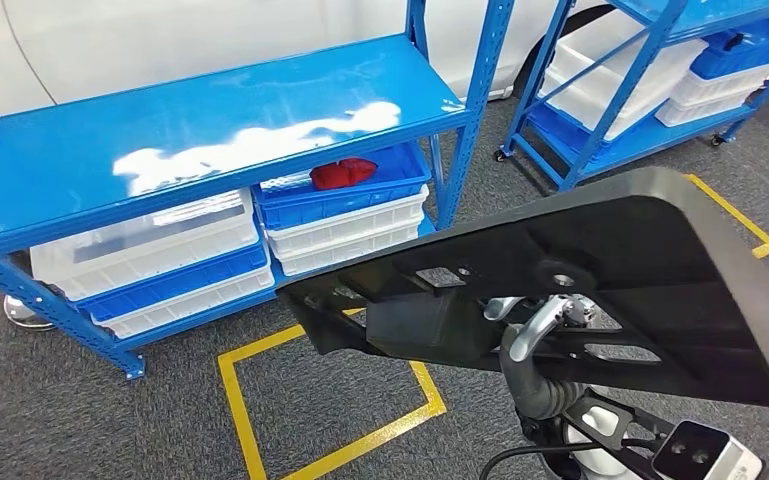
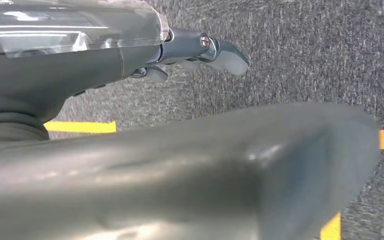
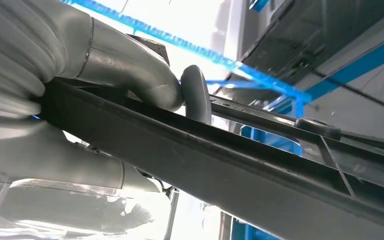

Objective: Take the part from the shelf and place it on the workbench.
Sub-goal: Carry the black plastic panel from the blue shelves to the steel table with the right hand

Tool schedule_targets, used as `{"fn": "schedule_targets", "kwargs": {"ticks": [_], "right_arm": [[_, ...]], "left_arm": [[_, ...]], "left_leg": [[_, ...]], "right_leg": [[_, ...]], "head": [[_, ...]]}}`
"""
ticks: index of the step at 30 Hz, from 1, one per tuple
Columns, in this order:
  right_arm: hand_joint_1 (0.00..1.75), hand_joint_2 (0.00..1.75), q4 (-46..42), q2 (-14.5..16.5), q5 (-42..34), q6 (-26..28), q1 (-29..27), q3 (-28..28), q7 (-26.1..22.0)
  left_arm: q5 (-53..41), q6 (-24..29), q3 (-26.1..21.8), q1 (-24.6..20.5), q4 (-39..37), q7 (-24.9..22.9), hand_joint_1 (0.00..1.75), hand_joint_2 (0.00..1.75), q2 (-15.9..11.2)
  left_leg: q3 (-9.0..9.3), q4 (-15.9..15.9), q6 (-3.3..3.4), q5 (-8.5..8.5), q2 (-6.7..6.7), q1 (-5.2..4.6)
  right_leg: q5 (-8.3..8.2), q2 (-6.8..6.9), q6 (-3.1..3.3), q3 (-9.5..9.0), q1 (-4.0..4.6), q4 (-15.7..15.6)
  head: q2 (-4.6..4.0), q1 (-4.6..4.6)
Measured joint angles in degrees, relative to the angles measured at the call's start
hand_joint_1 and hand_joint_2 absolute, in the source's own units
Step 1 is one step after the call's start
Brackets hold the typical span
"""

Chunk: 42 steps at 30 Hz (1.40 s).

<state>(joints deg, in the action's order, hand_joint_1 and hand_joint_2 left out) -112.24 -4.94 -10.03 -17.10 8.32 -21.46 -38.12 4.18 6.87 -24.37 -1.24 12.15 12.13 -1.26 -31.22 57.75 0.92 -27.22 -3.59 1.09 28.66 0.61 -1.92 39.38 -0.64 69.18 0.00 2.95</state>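
Black part (image 1: 600, 270) held up before blue shelf (image 1: 210, 130), right hand (image 3: 80, 75) fingers (image 3: 195, 92) clamped on its edge, left hand (image 2: 199, 50) fingers open, empty

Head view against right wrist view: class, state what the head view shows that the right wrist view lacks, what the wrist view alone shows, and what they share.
Head view alone: the yellow floor marking, stacked white and blue bins with a red object in the top one, and the whole outline of the black part.
Right wrist view alone: the right hand gripping the part's edge, close up.
Both: the black part and the blue shelf.
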Motion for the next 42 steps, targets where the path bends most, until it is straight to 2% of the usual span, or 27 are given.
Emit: {"fn": "schedule_targets", "kwargs": {"ticks": [2, 4, 6, 8, 10, 11, 12, 13, 14, 15, 17, 19, 21, 22, 24, 25, 26, 28, 29, 30, 32, 34, 35, 37, 39, 41, 42], "right_arm": [[1.75, 1.75, -0.55, 0.01, 1.1, 0.24, -0.45, 0.05, 0.0], [1.75, 1.75, -1.21, 0.01, 1.81, 0.13, -0.98, 0.12, 0.0], [1.75, 1.75, -1.86, 0.02, 2.0, -0.52, -1.76, 0.4, 0.0], [1.75, 1.75, -2.58, 0.15, 1.59, -1.57, -2.21, 0.91, 0.0], [1.75, 1.75, -3.07, 0.47, 0.89, -2.52, -2.38, 1.43, 0.0], [1.75, 1.75, -3.22, 0.64, 0.59, -2.84, -2.54, 1.71, 0.0], [1.75, 1.75, -3.34, 0.75, 0.4, -3.06, -2.79, 2.02, 0.0], [1.75, 1.75, -3.51, 0.79, 0.31, -3.15, -3.05, 2.34, 0.0], [1.75, 1.75, -3.79, 0.82, 0.22, -3.16, -3.29, 2.77, 0.0], [1.75, 1.75, -4.15, 0.84, 0.18, -3.11, -3.5, 3.17, 0.0], [1.75, 1.75, -5.22, 0.93, 0.06, -2.98, -4.04, 4.07, 0.0], [1.75, 1.75, -6.47, 1.08, 0.01, -2.96, -4.96, 5.02, 0.0], [1.75, 1.75, -7.73, 1.26, 0.25, -3.09, -6.14, 5.91, 0.0], [1.75, 1.75, -8.37, 1.37, 0.42, -3.28, -6.79, 6.32, 0.0], [1.75, 1.75, -9.44, 1.72, 0.62, -3.8, -7.75, 6.97, -0.01], [1.75, 1.75, -9.81, 1.92, 0.62, -4.0, -8.11, 7.21, -0.01], [1.75, 1.75, -10.06, 2.14, 0.6, -4.15, -8.46, 7.44, -0.01], [1.75, 1.75, -10.31, 2.48, 0.52, -4.41, -9.26, 7.92, 0.0], [1.75, 1.75, -10.44, 2.58, 0.5, -4.63, -9.62, 8.25, 0.0], [1.75, 1.75, -10.62, 2.69, 0.48, -4.85, -9.89, 8.6, 0.0], [1.75, 1.75, -11.2, 3.02, 0.48, -5.25, -10.27, 9.34, 0.0], [1.75, 1.75, -11.71, 3.49, 0.46, -5.79, -10.6, 9.97, 0.0], [1.75, 1.75, -11.83, 3.78, 0.45, -6.29, -10.84, 10.26, 0.0], [1.75, 1.75, -11.94, 4.61, 0.49, -7.49, -11.45, 10.85, 0.0], [1.75, 1.75, -11.99, 5.59, 0.65, -8.22, -11.68, 11.23, 0.0], [1.75, 1.75, -11.94, 6.4, 0.78, -8.56, -11.63, 11.39, 0.0], [1.75, 1.75, -11.83, 6.72, 0.81, -8.77, -11.62, 11.49, 0.0]], "left_arm": [[-0.09, 0.94, -0.03, 0.03, 0.0, -0.46, 0.0, 0.0, 0.14], [-0.06, 1.87, -0.2, 0.1, 0.0, -0.65, 0.0, 0.0, 0.27], [0.02, 2.74, -0.62, 0.06, 0.0, -0.69, 0.0, 0.0, 0.39], [-0.06, 3.7, -1.01, 0.0, 0.0, -0.92, 0.0, 0.0, 0.52], [-0.33, 4.4, -1.26, 0.13, 0.0, -1.52, 0.0, 0.0, 0.56], [-0.52, 4.59, -1.39, 0.26, 0.0, -2.04, 0.0, 0.0, 0.53], [-0.77, 4.72, -1.52, 0.39, 0.0, -2.58, 0.0, 0.0, 0.5], [-1.0, 4.88, -1.62, 0.49, 0.0, -3.15, 0.0, 0.0, 0.48], [-1.33, 5.14, -1.73, 0.56, 0.0, -3.8, 0.0, 0.0, 0.46], [-1.61, 5.45, -1.83, 0.59, 0.0, -4.28, 0.0, 0.0, 0.4], [-2.14, 6.12, -2.06, 0.65, 0.0, -5.08, 0.0, 0.0, 0.18], [-2.58, 6.56, -2.3, 0.73, 0.0, -5.57, 0.0, 0.0, -0.19], [-2.86, 7.02, -2.49, 0.71, 0.0, -5.86, 0.0, 0.0, -0.68], [-2.93, 7.29, -2.59, 0.69, 0.0, -5.98, 0.0, 0.0, -0.93], [-3.07, 7.62, -2.9, 0.8, 0.0, -6.12, 0.0, 0.0, -1.37], [-3.19, 7.67, -3.09, 0.93, 0.0, -6.18, 0.0, 0.0, -1.61], [-3.34, 7.65, -3.27, 1.1, 0.0, -6.21, 0.0, 0.0, -1.78], [-3.68, 7.59, -3.62, 1.36, 0.0, -6.23, 0.0, 0.0, -2.15], [-3.86, 7.52, -3.74, 1.39, 0.0, -6.2, 0.0, 0.0, -2.28], [-4.04, 7.39, -3.81, 1.36, 0.01, -6.16, 0.0, 0.0, -2.42], [-4.44, 6.97, -3.86, 1.28, 0.02, -5.99, 0.0, 0.0, -2.56], [-4.73, 6.4, -3.9, 1.25, 0.02, -5.8, 0.0, 0.0, -2.7], [-4.83, 6.11, -3.93, 1.22, 0.02, -5.67, 0.0, 0.0, -2.75], [-4.86, 5.57, -4.09, 1.04, 0.03, -5.39, 0.0, 0.0, -2.85], [-4.85, 5.19, -4.28, 0.84, 0.04, -5.2, 0.0, 0.0, -2.92], [-4.97, 4.88, -4.46, 0.88, 0.04, -5.15, 0.0, 0.0, -3.05], [-5.11, 4.7, -4.59, 0.98, 0.04, -5.17, 0.0, 0.0, -3.13]], "left_leg": [[0.28, 0.05, -0.39, -0.27, -1.07, -0.21], [0.48, 0.08, -0.93, -0.52, -2.17, -0.44], [0.7, 0.03, -1.54, -0.81, -3.07, -0.47], [0.28, 1.77, -2.01, -2.42, -1.32, -0.33], [-2.29, 7.98, -2.19, -6.09, 1.68, -0.17], [-4.14, 12.05, -2.25, -7.9, 2.47, -0.15], [-5.64, 15.21, -2.32, -8.9, 2.86, -0.14], [-6.32, 16.51, -2.37, -8.76, 3.06, -0.13], [-5.94, 15.45, -2.38, -7.43, 3.16, -0.08], [-4.56, 12.26, -2.37, -5.27, 3.44, 0.01], [-1.26, 4.65, -2.3, -1.86, 5.57, 0.31], [0.17, 1.23, -1.96, -1.16, 7.3, 0.4], [0.29, 1.01, -1.31, -1.16, 6.6, 0.23], [0.41, 0.81, -0.92, -1.0, 5.92, 0.21], [0.56, 0.36, -0.19, -0.67, 4.54, 0.27], [0.58, 0.3, 0.04, -0.63, 3.83, 0.17], [0.56, 0.29, 0.2, -0.67, 3.09, 0.05], [0.57, 0.31, 0.29, -0.8, 1.54, -0.14], [0.62, 0.32, 0.27, -0.87, 0.79, -0.19], [0.72, 0.31, 0.19, -0.96, 0.12, -0.24], [1.06, 0.31, -0.13, -1.23, -1.06, -0.45], [1.4, 0.29, -0.58, -1.54, -2.16, -0.65], [1.57, 0.19, -0.85, -1.64, -2.75, -0.72], [2.1, -0.16, -1.42, -1.88, -3.68, -0.7], [1.74, 1.54, -1.89, -3.41, -1.63, -0.57], [-1.24, 8.17, -2.05, -6.92, 1.77, -0.4], [-3.26, 12.23, -2.09, -8.55, 2.61, -0.4]], "right_leg": [[-2.62, 2.98, 0.78, -4.14, 0.55, -7.97], [-3.03, 4.32, 1.67, -5.41, 1.23, -10.9], [-3.31, 2.78, 2.35, -5.28, 1.19, -11.12], [-3.74, 1.39, 3.07, -5.43, 0.84, -11.69], [-4.0, 0.0, 3.57, -5.45, 0.73, -11.96], [-4.04, -0.77, 3.69, -5.39, 0.78, -11.94], [-4.06, -1.6, 3.74, -5.37, 0.81, -11.91], [-4.07, -2.48, 3.74, -5.37, 0.81, -11.83], [-4.05, -3.35, 3.71, -5.38, 0.79, -11.7], [-3.99, -4.2, 3.61, -5.4, 0.73, -11.48], [-3.75, -5.68, 3.15, -5.16, 0.68, -10.79], [-3.73, -6.89, 2.44, -4.62, 0.64, -10.25], [-4.01, -8.11, 1.67, -4.19, 0.48, -10.27], [-3.88, -7.75, 1.34, -4.01, 0.47, -10.08], [-2.02, -4.92, 0.82, -2.58, 0.58, -7.16], [-0.27, -2.97, 0.66, -1.1, 0.57, -3.98], [1.6, -1.8, 0.5, 0.81, 0.45, 0.01], [3.42, -1.05, 0.36, 3.6, 0.18, 5.81], [2.86, -0.9, 0.39, 3.57, 0.11, 5.83], [1.32, -0.56, 0.56, 2.2, 0.1, 3.3], [-1.91, 1.86, 1.29, -2.38, 0.61, -5.04], [-3.06, 3.7, 2.12, -4.96, 1.34, -10.02], [-2.91, 3.56, 2.38, -5.02, 1.6, -10.43], [-3.26, 2.01, 2.94, -5.18, 1.46, -11.03], [-3.75, 0.66, 3.49, -5.71, 1.09, -11.95], [-3.94, -0.62, 3.85, -5.91, 0.96, -12.28], [-3.95, -1.38, 3.96, -5.87, 0.97, -12.24]], "head": [[0.0, 0.0], [0.0, 0.0], [0.0, 0.0], [0.0, 0.0], [0.0, 0.0], [0.0, 0.0], [0.0, 0.0], [0.0, 0.0], [0.0, 0.0], [0.0, 0.0], [0.0, 0.0], [0.0, 0.0], [0.0, 0.0], [-0.01, 0.0], [-0.01, 0.0], [-0.01, 0.0], [0.0, 0.0], [0.0, 0.0], [0.0, 0.0], [0.0, 0.0], [0.0, 0.0], [0.0, 0.0], [0.0, 0.0], [0.0, 0.0], [0.0, 0.0], [0.0, 0.0], [0.0, 0.0]]}}
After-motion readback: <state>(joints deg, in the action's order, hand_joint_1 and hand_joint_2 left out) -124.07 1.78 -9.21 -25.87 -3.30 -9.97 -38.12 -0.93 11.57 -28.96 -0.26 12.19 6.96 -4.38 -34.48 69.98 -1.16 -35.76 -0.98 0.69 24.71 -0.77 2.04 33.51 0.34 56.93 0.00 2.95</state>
